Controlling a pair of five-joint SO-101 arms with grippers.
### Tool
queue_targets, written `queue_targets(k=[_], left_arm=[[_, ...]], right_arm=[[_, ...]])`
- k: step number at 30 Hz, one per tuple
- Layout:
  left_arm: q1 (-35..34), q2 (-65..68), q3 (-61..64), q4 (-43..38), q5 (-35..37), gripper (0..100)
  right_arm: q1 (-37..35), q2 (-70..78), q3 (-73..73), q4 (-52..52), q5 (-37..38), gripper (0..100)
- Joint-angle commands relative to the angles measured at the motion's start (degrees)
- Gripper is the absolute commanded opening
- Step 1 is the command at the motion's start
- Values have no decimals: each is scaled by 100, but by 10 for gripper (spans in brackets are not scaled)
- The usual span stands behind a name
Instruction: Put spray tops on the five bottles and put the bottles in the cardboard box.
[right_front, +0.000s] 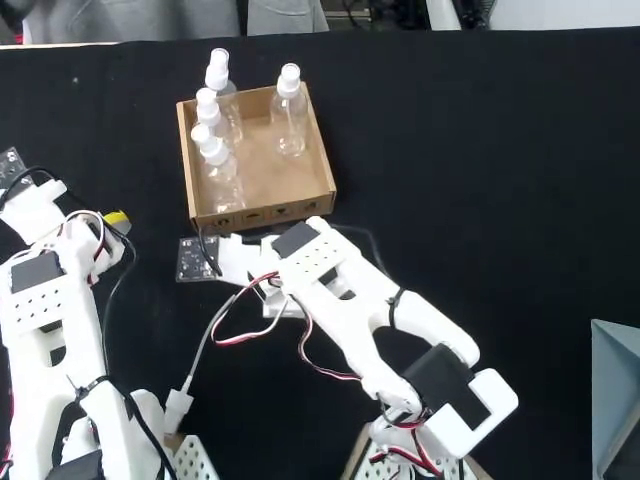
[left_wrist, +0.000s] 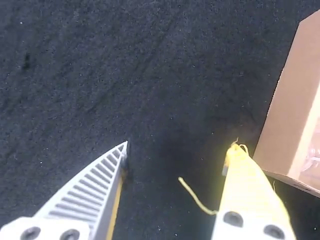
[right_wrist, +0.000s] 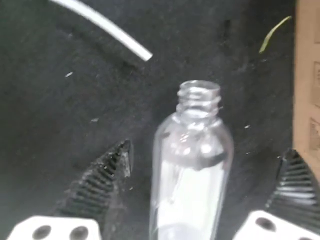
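Note:
A clear bottle (right_wrist: 192, 165) with a bare threaded neck lies on the black cloth between the black fingers of my right gripper (right_wrist: 208, 150). The gripper is open and neither finger touches the bottle. Beyond the bottle's neck lies a thin white tube (right_wrist: 102, 25). In the high view my right gripper (right_front: 245, 255) is just in front of the cardboard box (right_front: 262, 212); the arm hides the bottle there. Several bottles with white spray tops (right_front: 290, 110) stand in the box. My left gripper (left_wrist: 179, 146) is open over bare cloth, left of the box (left_wrist: 295, 110).
The table is covered in black cloth (right_front: 480, 150), wide and bare to the right of the box. A grey container corner (right_front: 615, 390) juts in at the right edge. Red and white cables (right_front: 235, 325) trail from the right arm.

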Motion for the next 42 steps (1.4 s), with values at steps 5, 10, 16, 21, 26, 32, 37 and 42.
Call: queue_targets(k=[5,10,16,21,26,32,37,42], left_arm=[[-66,-237,-92,-114,35,285],[-66,-237,-92,-114,35,285],[-66,-237,-92,-114,35,285],[-66,-237,-92,-114,35,285],[-66,-237,-92,-114,35,285],[-66,-237,-92,-114,35,285],[-66,-237,-92,-114,35,285],[-66,-237,-92,-114,35,285]], right_arm=[[-97,22,-101,-202,-70,399],[-88,22,-92,-167,-62,399],[-88,22,-13,-167,-35,399],[-88,22,-4,-167,-35,399],[-88,22,-4,-167,-35,398],[-88,22,4,-176,-35,258],[-88,22,4,-202,-35,215],[-88,13,4,-176,-35,210]])
